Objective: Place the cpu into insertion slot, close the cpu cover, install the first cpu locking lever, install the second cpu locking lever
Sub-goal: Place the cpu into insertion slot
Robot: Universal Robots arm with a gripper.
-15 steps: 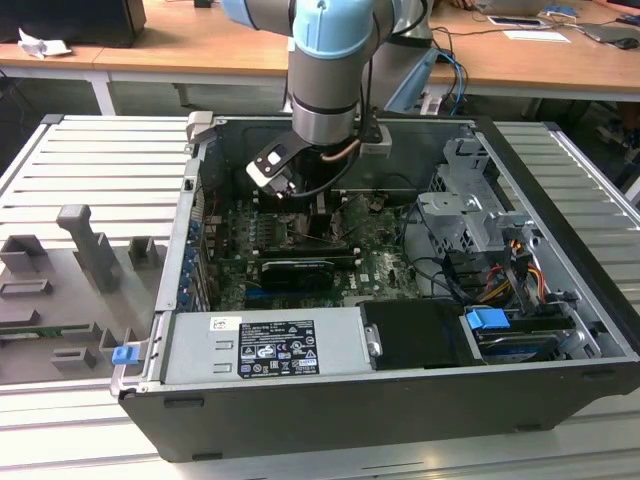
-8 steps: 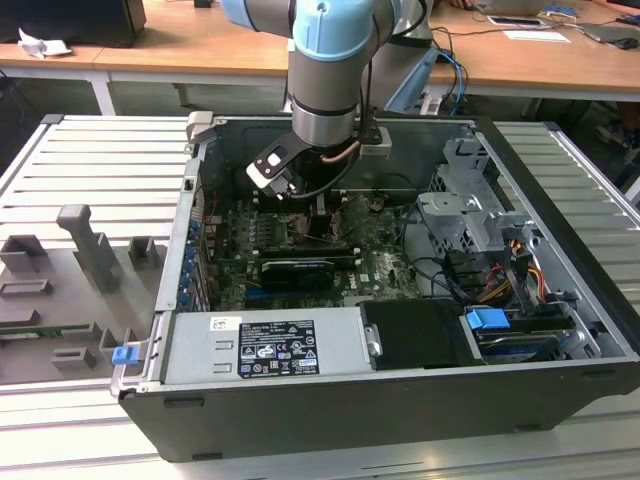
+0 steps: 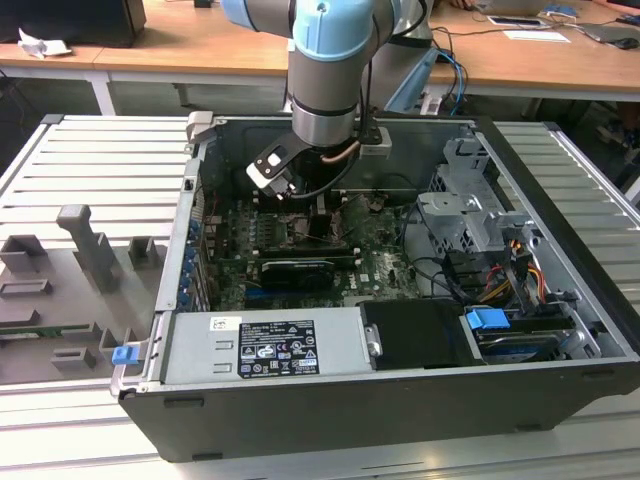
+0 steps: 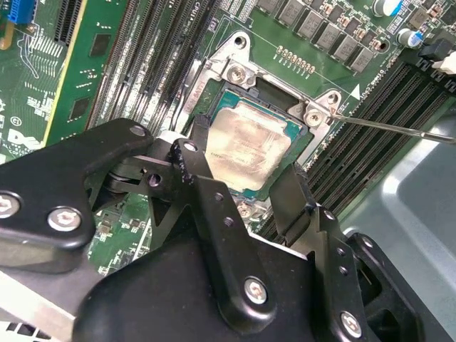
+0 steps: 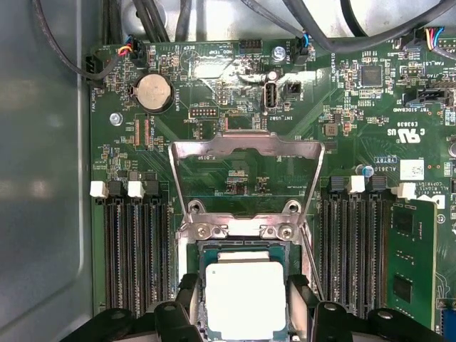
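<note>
so the cpu (image 5: 246, 303), that small flat square chip with the pale silvery metal top, sits right between the jaws of the black two-finger gripper (image 5: 244, 281). one finger (image 5: 191, 285) is by each of two opposite edges, and as far as i can judge they're open around it, not gripping yet. the chip looks level and already down inside the insertion slot (image 5: 242, 249), the square dark socket with the silvery rim on the green motherboard (image 5: 214, 107). the bit that matters: the cpu cover (image 5: 246, 146), a thin silvery metal frame with a square window, is flipped open and lies past the socket's hinge edge, on the side toward the round coin battery (image 5: 153, 92), so nothing's over the chip. a thin wire locking lever (image 4: 385, 127) sticks out loose beside the socket, not latched. long black memory slots (image 5: 135, 249) run along both sides of it.
</note>
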